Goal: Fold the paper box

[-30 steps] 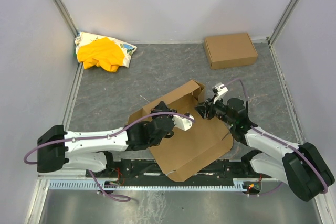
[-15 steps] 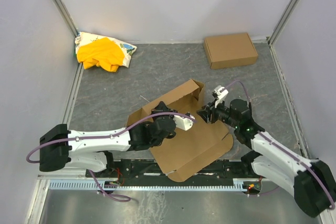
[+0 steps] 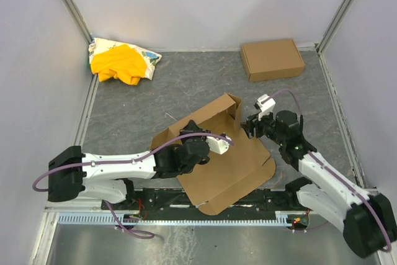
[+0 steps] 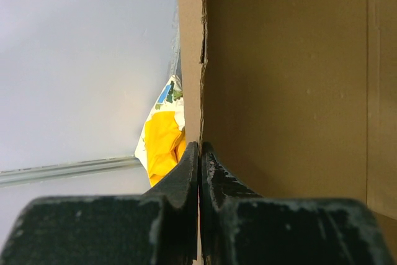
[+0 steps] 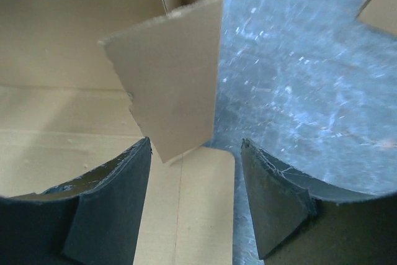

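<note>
The paper box (image 3: 229,166) is a brown die-cut cardboard sheet lying near the front of the grey table, its far wall and a side flap (image 5: 170,91) raised. My left gripper (image 3: 218,144) is shut on a raised cardboard edge (image 4: 195,60) of the box, the fingers pinching it thin. My right gripper (image 3: 251,126) is open just right of the raised corner. Its fingers (image 5: 111,190) stand apart above a flat flap (image 5: 198,209), with the raised flap hanging just ahead of them, untouched.
A ready-made brown box (image 3: 272,59) sits at the back right. A yellow-and-white cloth heap (image 3: 121,61) lies in the back left corner and also shows in the left wrist view (image 4: 162,134). White walls enclose the table on three sides.
My right gripper has drawn back to the right, away from the box's raised corner, and stands open. The left gripper keeps its pinch in the same place.
</note>
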`<move>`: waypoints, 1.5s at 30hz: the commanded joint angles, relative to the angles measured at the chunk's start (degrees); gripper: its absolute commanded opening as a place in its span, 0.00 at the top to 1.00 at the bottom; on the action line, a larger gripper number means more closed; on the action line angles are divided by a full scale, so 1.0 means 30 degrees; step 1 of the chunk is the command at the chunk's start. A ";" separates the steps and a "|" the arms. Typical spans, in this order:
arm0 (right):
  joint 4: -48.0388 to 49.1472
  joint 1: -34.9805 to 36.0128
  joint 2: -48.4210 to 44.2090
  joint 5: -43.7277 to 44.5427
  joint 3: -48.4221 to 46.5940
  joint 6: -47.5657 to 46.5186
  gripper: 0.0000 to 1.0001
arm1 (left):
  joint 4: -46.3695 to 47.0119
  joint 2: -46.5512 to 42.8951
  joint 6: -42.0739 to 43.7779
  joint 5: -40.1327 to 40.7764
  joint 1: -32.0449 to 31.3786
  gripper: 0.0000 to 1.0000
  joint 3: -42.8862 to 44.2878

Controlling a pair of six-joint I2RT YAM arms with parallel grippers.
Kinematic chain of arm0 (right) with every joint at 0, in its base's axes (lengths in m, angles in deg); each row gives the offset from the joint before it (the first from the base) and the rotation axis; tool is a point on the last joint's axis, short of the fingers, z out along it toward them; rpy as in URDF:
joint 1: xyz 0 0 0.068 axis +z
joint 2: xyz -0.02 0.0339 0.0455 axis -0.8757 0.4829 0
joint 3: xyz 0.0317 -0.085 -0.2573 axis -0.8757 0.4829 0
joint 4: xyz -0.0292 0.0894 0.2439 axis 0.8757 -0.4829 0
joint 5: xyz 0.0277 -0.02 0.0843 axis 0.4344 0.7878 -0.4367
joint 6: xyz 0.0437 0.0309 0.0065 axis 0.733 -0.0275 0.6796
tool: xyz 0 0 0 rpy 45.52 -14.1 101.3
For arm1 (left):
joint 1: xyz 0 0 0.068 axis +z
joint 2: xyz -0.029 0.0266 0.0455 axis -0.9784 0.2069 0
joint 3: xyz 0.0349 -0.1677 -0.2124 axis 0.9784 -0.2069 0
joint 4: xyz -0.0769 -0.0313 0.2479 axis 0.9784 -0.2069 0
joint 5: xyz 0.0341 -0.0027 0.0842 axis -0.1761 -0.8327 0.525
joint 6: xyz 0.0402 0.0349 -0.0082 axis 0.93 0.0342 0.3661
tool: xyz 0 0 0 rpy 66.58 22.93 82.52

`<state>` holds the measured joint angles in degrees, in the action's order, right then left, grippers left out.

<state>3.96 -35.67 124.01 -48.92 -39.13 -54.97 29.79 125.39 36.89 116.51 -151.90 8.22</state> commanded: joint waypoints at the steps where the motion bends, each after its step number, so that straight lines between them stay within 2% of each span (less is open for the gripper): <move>1: 0.2811 -0.1972 0.2987 -0.5547 -0.0923 -0.0435 0.32 | -0.0896 -0.0154 -0.1444 -0.0776 -0.0202 0.97 0.0602; 5: 0.5200 -0.3966 0.4525 -0.8517 -0.0844 0.0591 0.32 | -0.1092 -0.0381 -0.1263 -0.0827 -0.0207 0.97 0.0845; 13: 0.7629 -0.4846 0.8518 -1.3918 -0.2371 0.1154 0.32 | -0.0987 -0.0174 -0.1101 -0.1049 -0.0205 0.97 0.0947; 17: 0.7506 -0.4856 1.0462 -1.5201 -0.3372 0.1368 0.33 | -0.0997 0.0000 -0.0904 -0.0952 -0.0217 0.97 0.1007; 27: 1.0835 -0.4382 1.1427 -1.4888 -0.2738 0.2784 0.34 | -0.1028 0.0026 -0.1311 -0.1529 -0.0237 0.97 0.1093; 33: 1.0240 -0.3173 1.2199 -1.2782 -0.2815 0.1981 0.40 | -0.1007 0.0107 -0.1531 -0.1618 -0.0286 0.97 0.1095; 37: 1.1955 -0.2893 1.2814 -1.1209 -0.2285 0.2963 0.52 | -0.1013 0.0188 -0.1634 -0.1653 -0.0374 0.97 0.1069; 38: 1.2323 -0.2834 1.2980 -1.0779 -0.2192 0.3253 0.58 | -0.1039 0.0221 -0.1661 -0.1655 -0.0416 0.97 0.1044; 45: 1.4001 -0.1794 1.3594 -0.8080 -0.1546 0.4476 0.78 | -0.1082 0.0599 -0.1654 -0.1311 -0.0631 0.97 0.0835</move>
<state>42.21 -43.67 163.90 -77.86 -45.07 -45.12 27.06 125.67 35.23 115.66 -152.49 9.86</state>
